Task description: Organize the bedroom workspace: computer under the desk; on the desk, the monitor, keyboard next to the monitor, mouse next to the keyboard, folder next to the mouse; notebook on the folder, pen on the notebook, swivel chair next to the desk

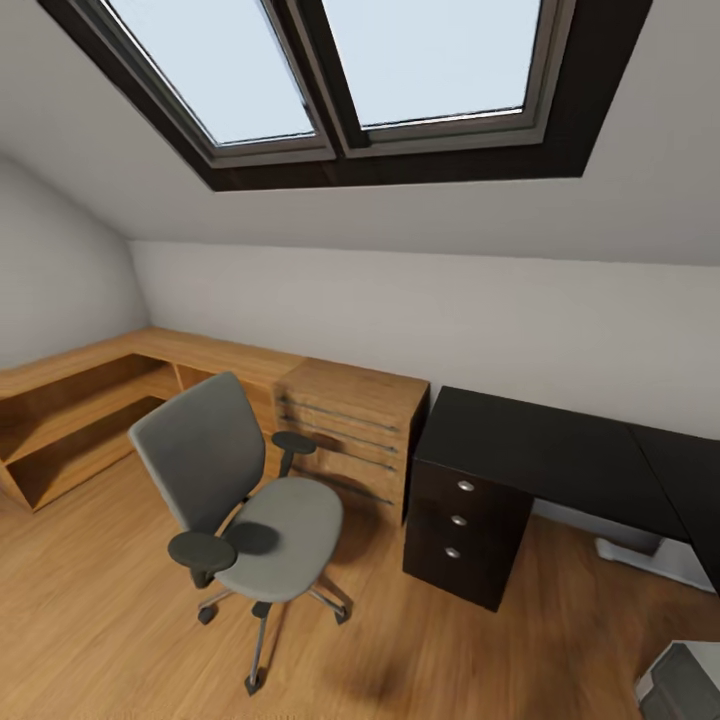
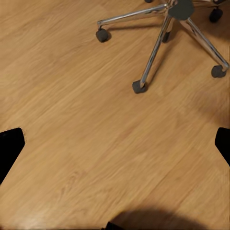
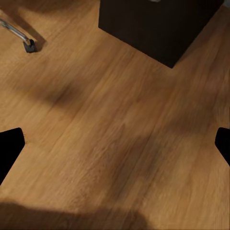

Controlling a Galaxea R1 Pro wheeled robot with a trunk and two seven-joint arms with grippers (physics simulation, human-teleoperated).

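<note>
The wooden floor (image 1: 100, 610) carries the swivel chair (image 1: 240, 500) at left on its castors. Right of it stands the black worktop (image 1: 540, 450), its top seemingly bare, beside a light-wood drawer chest (image 1: 350, 430).

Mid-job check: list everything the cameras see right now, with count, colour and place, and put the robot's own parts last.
swivel chair: one, grey with black armrests, chrome base, on the floor left of the desk; seat bare.
desk: one, glossy black top, against the far wall at right; the top in view is bare.
drawer unit: one, black, three silver knobs, under the desk's left end.
drawer chest: one, light wood, between chair and desk.
low shelving: one run, light wood, along the left wall.
skylights: two, dark-framed, in the sloped ceiling.
grey box: one, partly cut off, bottom right corner.
left gripper: black fingertips wide apart over the floor.
right gripper: the same.
</note>
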